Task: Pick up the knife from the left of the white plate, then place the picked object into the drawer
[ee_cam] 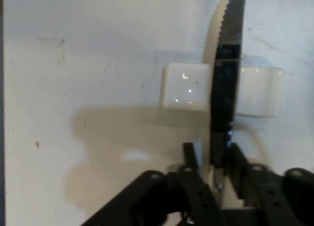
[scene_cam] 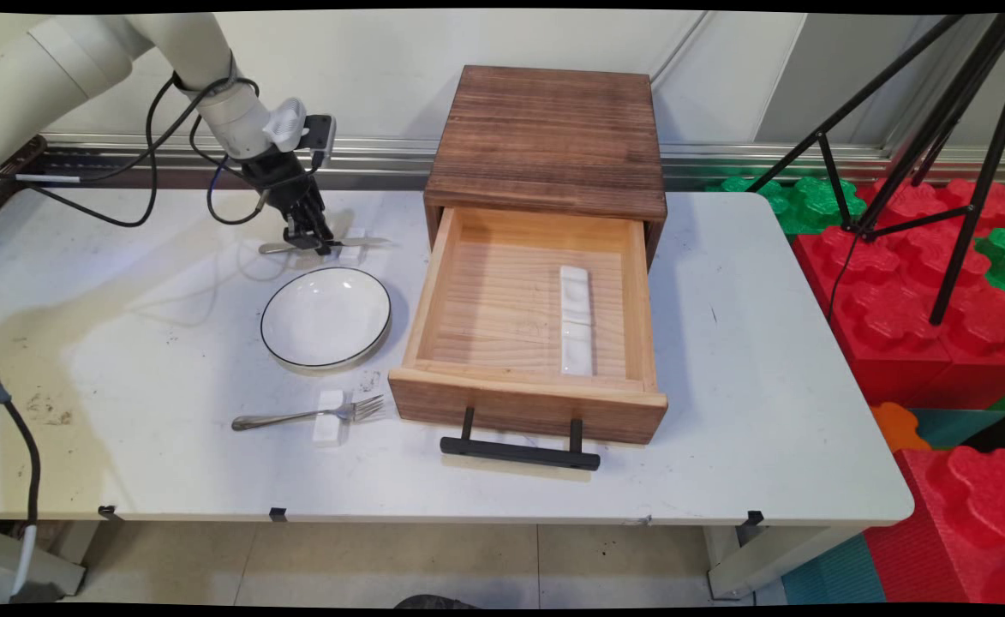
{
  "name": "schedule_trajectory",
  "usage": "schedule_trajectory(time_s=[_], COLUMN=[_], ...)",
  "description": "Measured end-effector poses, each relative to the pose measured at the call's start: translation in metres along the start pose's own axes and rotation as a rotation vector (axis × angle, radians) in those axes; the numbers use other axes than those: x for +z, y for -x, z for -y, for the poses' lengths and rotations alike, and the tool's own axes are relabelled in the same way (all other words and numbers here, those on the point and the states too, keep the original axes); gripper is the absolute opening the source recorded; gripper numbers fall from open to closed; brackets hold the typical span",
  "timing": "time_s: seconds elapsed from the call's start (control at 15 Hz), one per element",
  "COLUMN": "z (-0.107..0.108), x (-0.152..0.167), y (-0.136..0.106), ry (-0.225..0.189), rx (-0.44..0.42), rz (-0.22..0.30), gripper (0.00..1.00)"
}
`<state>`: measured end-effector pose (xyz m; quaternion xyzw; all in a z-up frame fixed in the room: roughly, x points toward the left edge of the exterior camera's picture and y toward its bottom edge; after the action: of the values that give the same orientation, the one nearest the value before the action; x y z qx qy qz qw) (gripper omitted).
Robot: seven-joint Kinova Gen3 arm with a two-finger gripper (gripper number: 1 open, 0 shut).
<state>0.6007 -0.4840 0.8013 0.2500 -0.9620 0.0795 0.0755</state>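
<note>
No readable writing or labels anywhere. Gripper [scene_cam: 312, 242] down at tabletop's [scene_cam: 125, 343] far left part, fingers [ee_cam: 190, 159] clamped on knife [scene_cam: 324, 246] near its handle. Knife's serrated blade [ee_cam: 226, 34] lies across white rest [ee_cam: 186, 86]. Empty white bowl [scene_cam: 326, 318] with dark rim just nearer than knife. Fork [scene_cam: 309, 416] on second rest [scene_cam: 329, 417] toward near edge. Wooden box [scene_cam: 547, 141] at far middle, drawer [scene_cam: 528, 403] pulled open, holding only long white rest [scene_cam: 577, 319]; black handle [scene_cam: 520, 452] at front.
</note>
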Motion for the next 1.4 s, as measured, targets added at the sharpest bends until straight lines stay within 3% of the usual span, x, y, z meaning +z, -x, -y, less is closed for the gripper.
schedule_trajectory(time_s=[0.33,0.6,1.4], z=[-0.006,-0.008,-0.021], x=[-0.002,-0.009,-0.087], y=[0.002,0.003,0.004], ry=[-0.001,-0.033,-0.274], rx=[-0.001,-0.041,-0.310], rz=[0.000,-0.007,-0.078], gripper=[0.00,0.00,0.00])
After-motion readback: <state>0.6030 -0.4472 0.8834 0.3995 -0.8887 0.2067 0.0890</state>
